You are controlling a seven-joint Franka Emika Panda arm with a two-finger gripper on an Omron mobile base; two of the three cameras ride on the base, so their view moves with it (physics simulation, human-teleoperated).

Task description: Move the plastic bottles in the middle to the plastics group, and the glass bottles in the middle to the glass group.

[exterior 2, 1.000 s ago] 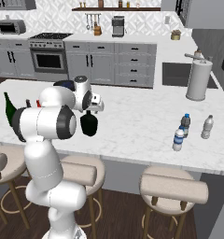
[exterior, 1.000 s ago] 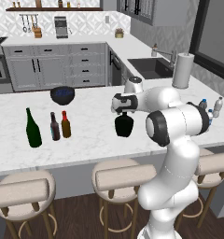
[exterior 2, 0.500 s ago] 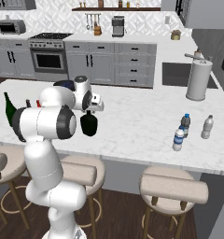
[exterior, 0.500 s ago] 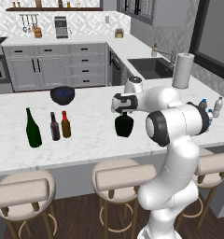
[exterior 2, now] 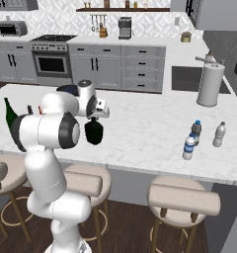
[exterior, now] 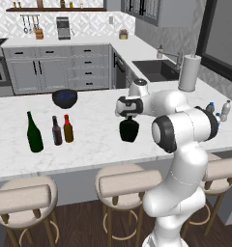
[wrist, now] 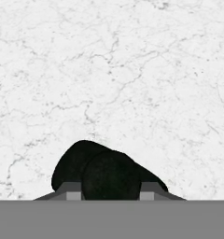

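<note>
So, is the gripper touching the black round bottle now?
Touching. In the hand view the gripper has a finger on each side of the black bottle, no gap showing. The left base view shows it at the bottle's neck.

The white arm is reaching forward with its hand pointing straight down over the squat black round-bellied bottle (exterior: 129,130). The two-finger gripper (exterior: 129,117) is clamping the bottle's short neck (fingertips (wrist: 73,191) on either side).
</note>
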